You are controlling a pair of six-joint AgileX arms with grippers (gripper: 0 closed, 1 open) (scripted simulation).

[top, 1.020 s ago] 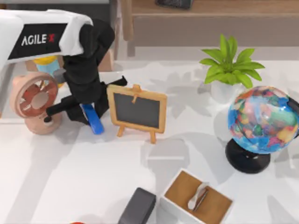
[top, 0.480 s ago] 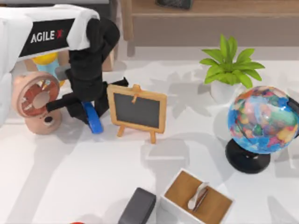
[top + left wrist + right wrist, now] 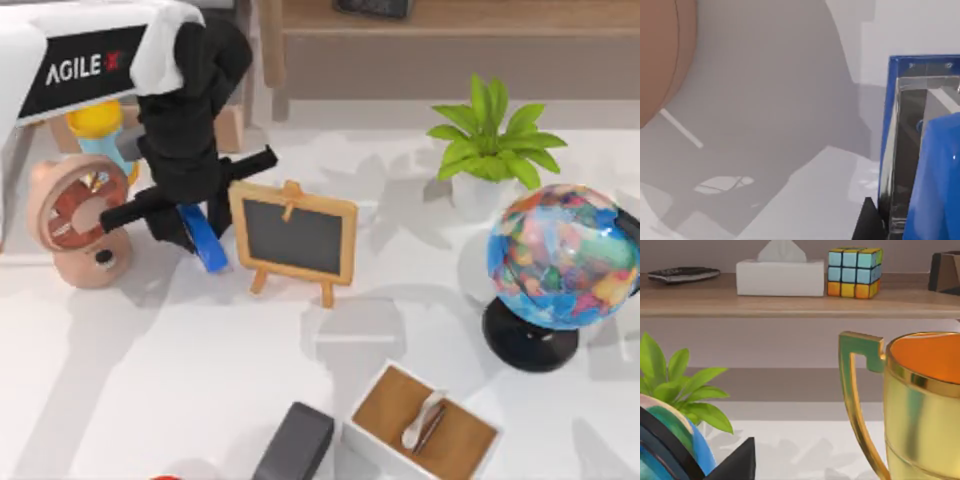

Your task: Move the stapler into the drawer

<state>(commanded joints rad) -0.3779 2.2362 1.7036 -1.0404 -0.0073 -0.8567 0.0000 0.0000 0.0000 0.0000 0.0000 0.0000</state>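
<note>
At the table's left, near the back, the left gripper (image 3: 195, 228) hangs from its black wrist, fingers clamped on the stapler (image 3: 203, 238). The blue bar sticks out below the fingers toward the table's front, tilted, its lower end just left of the chalkboard (image 3: 293, 237). In the left wrist view the stapler (image 3: 920, 150) sits right at the camera, blue shell around a shiny metal channel, with a dark fingertip (image 3: 867, 222) pressed at its edge and white table (image 3: 790, 100) beyond. Whether the stapler's low end touches the table I cannot tell.

Just left of the gripper stands a pink fan (image 3: 72, 220); behind it, partly under the arm, a yellow-and-light-blue object (image 3: 95, 128). The arm's white cover carries a black panel reading "AGILEX", the X in red (image 3: 80, 68).

Well to the gripper's right are a potted plant (image 3: 495, 145) and a globe (image 3: 560, 260). Toward the table's front, right of the gripper, lie a dark grey block (image 3: 295, 440) and a white box with a brown top (image 3: 420, 425).

The right wrist view looks past a gold trophy cup (image 3: 915, 400) to a wooden shelf (image 3: 790, 297) holding a tissue box (image 3: 780, 275), a colour cube (image 3: 854, 271) and a flat dark object (image 3: 682, 273); a dark fingertip (image 3: 737, 462) juts in low, and whether that gripper is open or closed I cannot tell
</note>
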